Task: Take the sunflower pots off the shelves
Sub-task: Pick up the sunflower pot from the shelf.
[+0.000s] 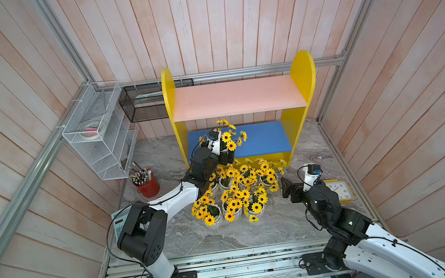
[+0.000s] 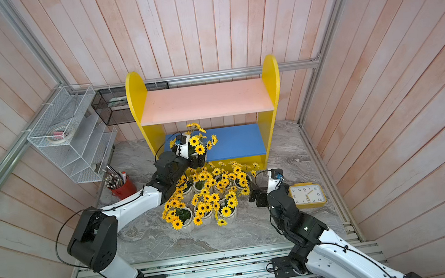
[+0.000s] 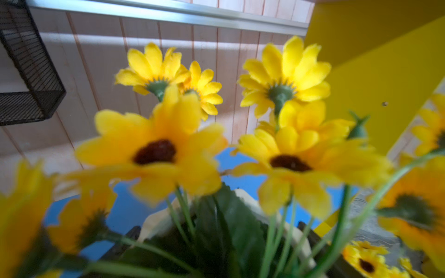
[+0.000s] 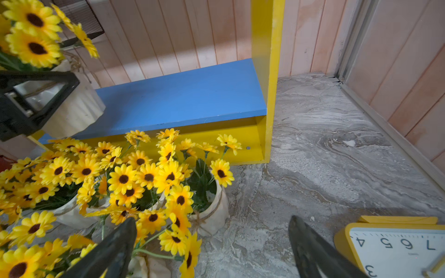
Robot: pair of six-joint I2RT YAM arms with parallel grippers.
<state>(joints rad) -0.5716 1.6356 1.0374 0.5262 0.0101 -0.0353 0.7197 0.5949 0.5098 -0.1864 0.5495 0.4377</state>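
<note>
Sunflower pot in the grip of a two-armed robot: the left gripper [image 1: 224,154] clasps a white ribbed sunflower pot [image 4: 79,113] by its sides. Its jaws are spread wide around the body, over the left end of the blue lower board [image 1: 264,140] of the yellow shelves [image 1: 306,77]. In the left wrist view the blurred blooms fill the frame, with a dark finger [image 3: 128,237] at either side of the pot. Whether the pot's base touches the board under the gripper cannot be told. The pink upper board [image 1: 236,97] lies above and beyond the gripper.

Just below and behind the left gripper, toward the arm's base, the other sunflower pots [image 1: 236,198] stand packed together on the marble tabletop [image 1: 256,233], in front of the shelves.

The right gripper [image 1: 287,191] hangs high over the tabletop, jaws wide apart and holding nothing. The packed pots are just to its left, a yellow clock [image 1: 341,191] lies near on its right, and the shelves' right side panel stands ahead of it.

Well to the left of the left gripper stands a red pen cup [image 1: 148,187]. Beyond that, a white wire rack [image 1: 94,138] and a black mesh basket [image 1: 142,104] hang on the walls.
</note>
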